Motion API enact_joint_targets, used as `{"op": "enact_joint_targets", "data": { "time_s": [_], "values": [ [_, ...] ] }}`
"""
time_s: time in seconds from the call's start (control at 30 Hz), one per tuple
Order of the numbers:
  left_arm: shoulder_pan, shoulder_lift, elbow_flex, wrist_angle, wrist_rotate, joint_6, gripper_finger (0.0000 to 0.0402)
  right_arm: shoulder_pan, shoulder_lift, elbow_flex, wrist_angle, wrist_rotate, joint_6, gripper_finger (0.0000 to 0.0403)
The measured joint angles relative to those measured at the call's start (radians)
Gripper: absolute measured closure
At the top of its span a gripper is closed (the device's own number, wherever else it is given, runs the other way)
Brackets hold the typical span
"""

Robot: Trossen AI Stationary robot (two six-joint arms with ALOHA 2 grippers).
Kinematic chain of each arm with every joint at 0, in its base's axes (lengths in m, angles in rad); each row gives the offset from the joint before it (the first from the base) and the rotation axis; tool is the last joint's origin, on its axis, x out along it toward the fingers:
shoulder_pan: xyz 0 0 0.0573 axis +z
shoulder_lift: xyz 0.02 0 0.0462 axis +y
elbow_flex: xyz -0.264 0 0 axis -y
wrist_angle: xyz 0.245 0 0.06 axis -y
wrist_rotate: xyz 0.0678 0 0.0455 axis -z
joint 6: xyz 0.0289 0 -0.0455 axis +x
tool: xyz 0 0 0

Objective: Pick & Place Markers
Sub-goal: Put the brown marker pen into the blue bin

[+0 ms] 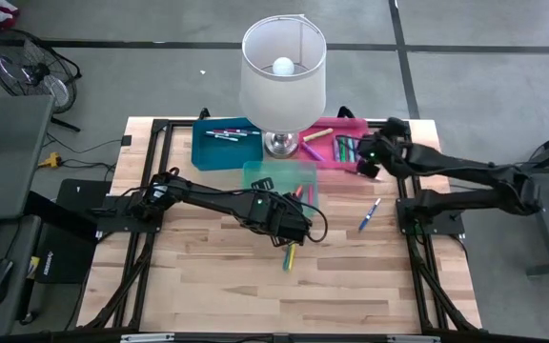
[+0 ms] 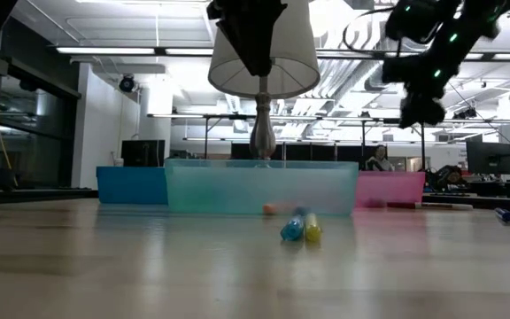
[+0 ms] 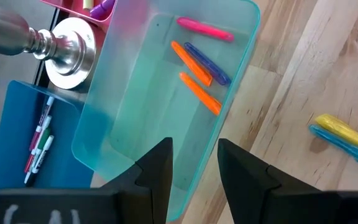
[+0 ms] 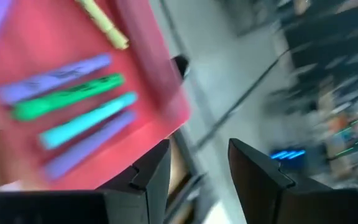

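Several markers lie in three bins at the table's far side. The teal bin (image 1: 279, 176) holds pink, orange and purple ones (image 3: 201, 62). The pink bin (image 1: 336, 129) holds purple, green, cyan and yellow ones (image 4: 73, 112). The blue bin (image 1: 222, 148) holds a few more. A yellow and a light blue marker (image 1: 291, 255) lie side by side on the table, and a blue one (image 1: 369, 215) lies farther right. My left gripper (image 3: 194, 168) hangs open above the teal bin's near edge. Above the pink bin's right end my right gripper (image 4: 197, 168) is open, nothing between its fingers.
A lamp (image 1: 282, 76) with a white shade stands on its metal base (image 3: 70, 53) between the bins at the far middle, its shade overhanging them. Bare wooden table (image 1: 217, 286) stretches in front of the bins toward the near edge.
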Motion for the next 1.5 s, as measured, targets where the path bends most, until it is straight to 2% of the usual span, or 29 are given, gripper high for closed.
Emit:
{"op": "enact_joint_targets", "data": {
  "time_s": [0.1,0.23,0.47,0.6,0.77,0.93,1.07,1.3,1.4,1.5],
  "values": [
    [0.000,0.000,-0.001,0.002,0.000,0.013,0.0278,-0.031,-0.022,0.065,-0.198,-0.145,0.203,0.0253],
    [0.000,0.000,-0.001,0.009,0.000,0.035,0.0278,-0.088,-0.014,0.119,-0.370,-0.344,0.370,0.0253],
    [0.000,0.000,-0.001,0.037,-0.003,0.091,0.0278,-0.171,-0.006,0.049,-0.437,-0.579,0.473,0.0253],
    [0.000,0.000,-0.001,0.039,-0.004,0.105,0.0278,-0.198,0.007,0.061,-0.423,-0.591,0.501,0.0252],
    [0.000,0.000,-0.001,0.039,-0.004,0.128,0.0278,-0.262,0.061,0.059,-0.447,-0.699,0.659,0.0252],
    [0.000,0.000,-0.001,0.041,-0.005,0.134,0.0278,-0.267,0.132,0.059,-0.412,-0.714,0.780,0.0252],
    [0.000,0.000,-0.001,0.041,-0.007,0.148,0.0278,-0.266,0.201,0.059,-0.412,-0.689,0.759,0.0251],
    [0.000,0.000,-0.001,0.041,-0.006,0.149,0.0278,-0.264,0.308,0.059,-0.399,-0.666,0.562,0.0251],
    [0.000,0.000,-0.001,0.041,-0.003,0.149,0.0278,-0.264,0.353,0.059,-0.391,-0.693,0.493,0.0251],
    [0.000,0.000,-0.001,0.040,-0.003,0.149,0.0278,-0.264,0.398,0.059,-0.383,-0.692,0.468,0.0251]
  ]
}}
